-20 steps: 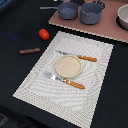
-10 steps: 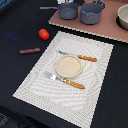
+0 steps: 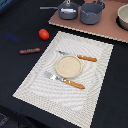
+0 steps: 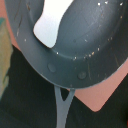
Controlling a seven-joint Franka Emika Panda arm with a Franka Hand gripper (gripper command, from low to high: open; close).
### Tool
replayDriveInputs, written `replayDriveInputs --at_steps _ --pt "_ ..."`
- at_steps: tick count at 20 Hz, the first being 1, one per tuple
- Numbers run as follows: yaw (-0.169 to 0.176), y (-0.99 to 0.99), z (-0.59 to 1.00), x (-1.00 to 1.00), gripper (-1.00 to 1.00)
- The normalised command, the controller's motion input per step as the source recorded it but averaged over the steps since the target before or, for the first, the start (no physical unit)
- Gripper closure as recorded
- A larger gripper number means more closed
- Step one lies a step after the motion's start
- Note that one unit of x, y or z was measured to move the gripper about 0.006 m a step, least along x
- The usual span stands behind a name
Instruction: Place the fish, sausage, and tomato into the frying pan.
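Observation:
The frying pan sits on the tan board at the back, its thin handle pointing to the exterior view's left. It fills the wrist view. The fish lies inside it; only its white body shows. The tomato sits on the dark table, left of the placemat. The sausage lies nearer, also left of the mat. My gripper is out of sight beyond the exterior view's top edge, just above the pan. Its fingers do not show in the wrist view.
A deeper grey pot stands right of the pan on the tan board. A bowl sits at the far right. On the striped placemat are a tan plate, an orange-handled knife and a fork.

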Motion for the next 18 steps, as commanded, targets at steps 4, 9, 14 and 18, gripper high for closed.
replayDriveInputs --at_steps 4,9,14,18 --pt "0.000 -1.00 0.22 -0.08 -1.00" --pt "0.000 -1.00 0.20 -0.09 -1.00" --pt "0.000 -1.00 0.06 -0.09 -1.00" --pt "0.000 -1.00 0.00 -0.09 -1.00"
